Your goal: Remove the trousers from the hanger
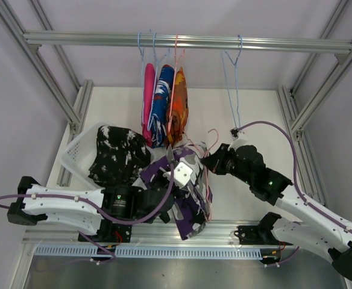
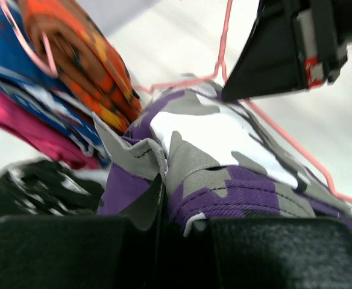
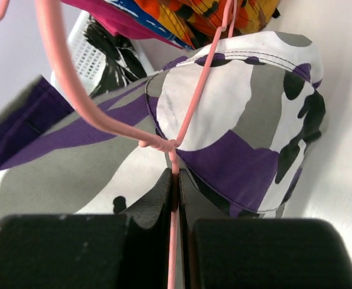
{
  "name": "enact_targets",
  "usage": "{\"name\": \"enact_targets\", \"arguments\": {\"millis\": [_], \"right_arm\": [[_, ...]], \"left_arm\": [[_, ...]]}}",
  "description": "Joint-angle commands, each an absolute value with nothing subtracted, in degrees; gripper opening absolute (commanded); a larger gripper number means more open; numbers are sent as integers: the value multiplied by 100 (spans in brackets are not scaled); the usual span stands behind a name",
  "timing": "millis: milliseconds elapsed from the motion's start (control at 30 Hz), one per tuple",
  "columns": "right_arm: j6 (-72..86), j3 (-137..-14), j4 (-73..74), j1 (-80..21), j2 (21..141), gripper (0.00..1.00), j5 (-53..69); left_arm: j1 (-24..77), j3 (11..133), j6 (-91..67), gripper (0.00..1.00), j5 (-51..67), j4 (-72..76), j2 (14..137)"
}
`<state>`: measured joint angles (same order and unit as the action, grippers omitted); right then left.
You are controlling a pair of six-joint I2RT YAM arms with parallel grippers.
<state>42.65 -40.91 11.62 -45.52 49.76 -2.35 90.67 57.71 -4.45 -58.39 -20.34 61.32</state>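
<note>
- Right wrist view is showing the right claw (image 3: pixel 177 189) pinching shut on the pink hanger (image 3: pixel 49 42) wire, just beside its twist.
- Meanwhile the left claw (image 2: pixel 164 208) is clamping shut on the purple camouflage trousers (image 2: pixel 224 138), which are draping over that hanger between both arms.
- Cloth may be snagging on the wire, tugging it from the thin pinch.
- Cloth is hiding the hanger's lower bar.

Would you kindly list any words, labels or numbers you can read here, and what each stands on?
No legible text in any view.
Small green mark on the left arm: too small to read.
Red patch, left wrist view: blurred, unreadable.
Purple patterned trousers: print only, no letters.
</note>
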Motion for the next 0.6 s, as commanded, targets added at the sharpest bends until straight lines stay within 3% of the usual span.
{"name": "enact_targets", "arguments": {"millis": [0,67,100,167,200,267,400,567], "right_arm": [[4079,-4166,1397,-4527,4799,0,-422],[4026,-4332,1459,-4518,4825,0,-439],[3991,-4411,1537,-4518,4834,0,-457],[3920,-4709,1643,-4483,4930,0,-474],[3850,-4841,1774,-4482,4965,0,-536],[3762,-5227,1942,-4483,5036,0,-597],[3586,-5711,2240,-4491,5203,0,-650],[3498,-5968,2347,-4500,5317,0,-650]], "left_arm": [[9228,5635,-1858,3,-6214,-2460,5880],[9360,5274,-2754,8,-6153,-2925,6002],[9395,5195,-3021,19,-6100,-3057,6055],[9553,4950,-3862,27,-6047,-3426,6196],[9623,4913,-4119,36,-6047,-3558,6362],[9843,4895,-5073,41,-6117,-4207,6547],[10107,5062,-6063,59,-6100,-5017,6995],[10353,5299,-6592,69,-6126,-5441,7435]]}}
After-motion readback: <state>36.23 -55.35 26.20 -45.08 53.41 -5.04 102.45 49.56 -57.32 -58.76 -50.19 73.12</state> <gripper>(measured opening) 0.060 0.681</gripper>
